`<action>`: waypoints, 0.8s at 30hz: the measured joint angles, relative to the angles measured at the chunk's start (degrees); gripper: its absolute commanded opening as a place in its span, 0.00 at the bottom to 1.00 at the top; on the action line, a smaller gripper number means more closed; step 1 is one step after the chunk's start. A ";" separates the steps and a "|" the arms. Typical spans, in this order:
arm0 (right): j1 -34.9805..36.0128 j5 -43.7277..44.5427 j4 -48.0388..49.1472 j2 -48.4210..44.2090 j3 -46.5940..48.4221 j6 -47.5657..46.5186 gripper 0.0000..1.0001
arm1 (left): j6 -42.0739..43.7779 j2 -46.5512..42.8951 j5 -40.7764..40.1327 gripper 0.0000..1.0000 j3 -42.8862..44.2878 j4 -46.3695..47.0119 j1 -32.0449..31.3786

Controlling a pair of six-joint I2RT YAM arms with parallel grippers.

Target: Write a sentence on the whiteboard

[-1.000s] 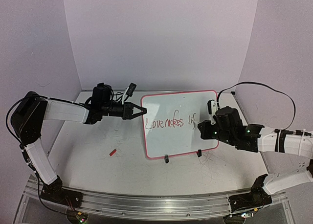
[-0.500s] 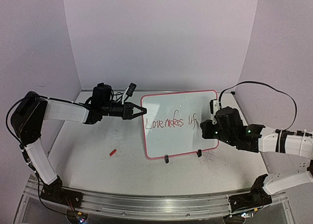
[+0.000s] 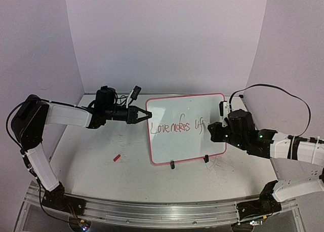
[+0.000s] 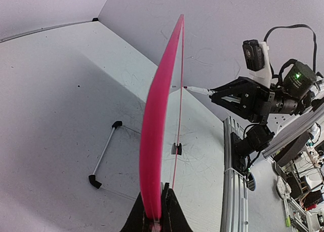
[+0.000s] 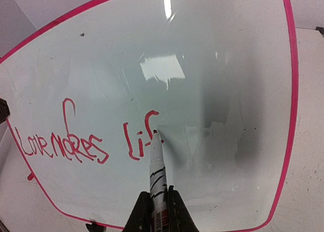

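The whiteboard [image 3: 185, 147] stands tilted at the middle of the table, pink rim all round. My left gripper [image 3: 146, 114] is shut on its left rim, seen edge-on in the left wrist view [image 4: 159, 115] between the jaws [image 4: 154, 219]. The sentence [image 3: 177, 126] in red reads about "Love makes lif" [image 5: 66, 146]. My right gripper [image 5: 158, 204] is shut on a white marker [image 5: 158, 174], whose red tip [image 5: 154, 133] touches the board at the "f". In the top view the right gripper [image 3: 212, 132] is at the board's right part.
A small red cap [image 3: 116, 158] lies on the table left of the board. Two black stand feet [image 3: 172, 164] [image 3: 205, 159] sit under the board's near edge, and a wire stand [image 4: 104, 153] behind it. A metal rail [image 3: 152, 211] runs along the near edge.
My right gripper with the marker has shifted slightly right and up along the board at the "f". The left gripper and the board have not moved.
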 measured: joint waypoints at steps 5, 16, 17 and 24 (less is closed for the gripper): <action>0.00 0.07 -0.62 -0.02 -0.02 -0.09 0.00 | 0.00 0.00 0.02 0.00 0.00 -0.03 0.00; 0.00 0.04 -1.92 -0.01 -0.79 -0.22 0.00 | 0.19 0.00 0.03 0.00 0.11 -0.25 0.00; 0.00 0.04 -1.98 0.00 -0.79 -0.22 0.00 | 0.22 0.00 0.04 0.00 0.11 -0.25 0.00; 0.00 0.79 -1.96 0.79 -0.79 0.04 0.00 | 0.37 0.00 0.02 0.00 0.11 -0.29 0.00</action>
